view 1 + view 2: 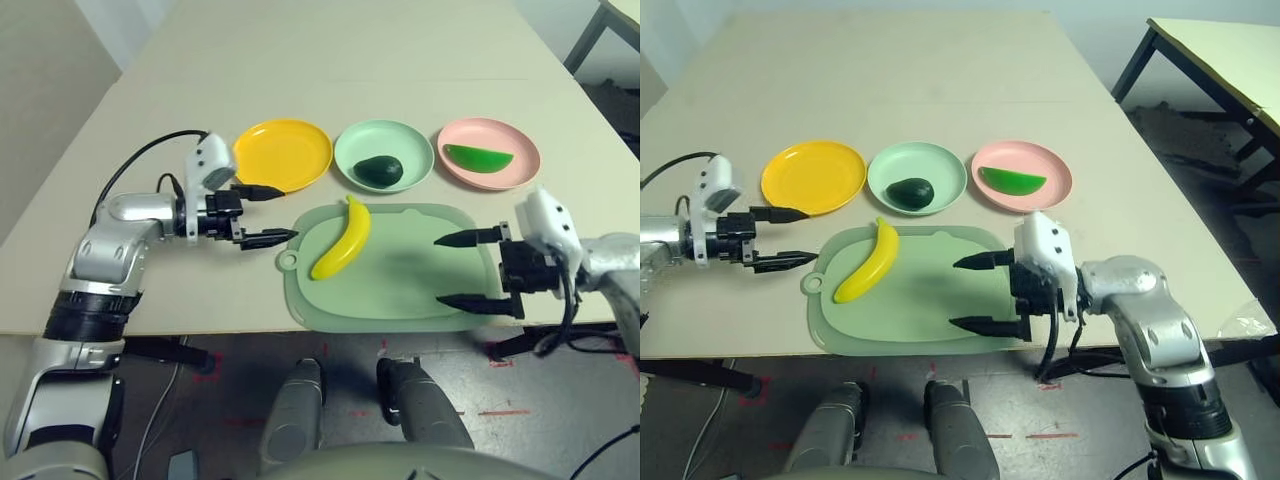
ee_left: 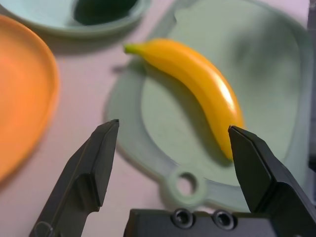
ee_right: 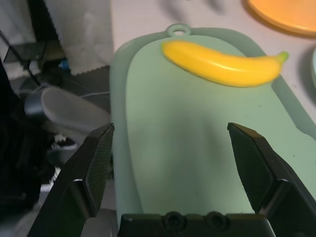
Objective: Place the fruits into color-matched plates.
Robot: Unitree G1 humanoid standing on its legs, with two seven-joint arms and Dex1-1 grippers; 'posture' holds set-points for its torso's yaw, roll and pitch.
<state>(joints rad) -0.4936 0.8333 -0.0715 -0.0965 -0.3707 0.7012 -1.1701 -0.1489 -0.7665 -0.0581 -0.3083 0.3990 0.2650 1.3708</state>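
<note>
A yellow banana (image 1: 342, 240) lies on the left part of the mint green cutting board (image 1: 400, 280). Behind the board stand three plates in a row: a bare yellow plate (image 1: 283, 154), a mint green plate (image 1: 420, 148) holding the dark green avocado (image 1: 379, 170), and a pink plate (image 1: 520, 160) holding the watermelon wedge (image 1: 478, 157). My left gripper (image 1: 268, 214) is open just left of the board, pointing at the banana (image 2: 192, 79). Over the board's right edge my right gripper (image 1: 468, 270) stands open with nothing in it.
The board's front edge lies close to the table's near edge (image 1: 200, 325). A second table (image 1: 1230, 60) stands at the far right beyond a gap of floor. The beige tabletop behind the plates (image 1: 330, 60) is bare.
</note>
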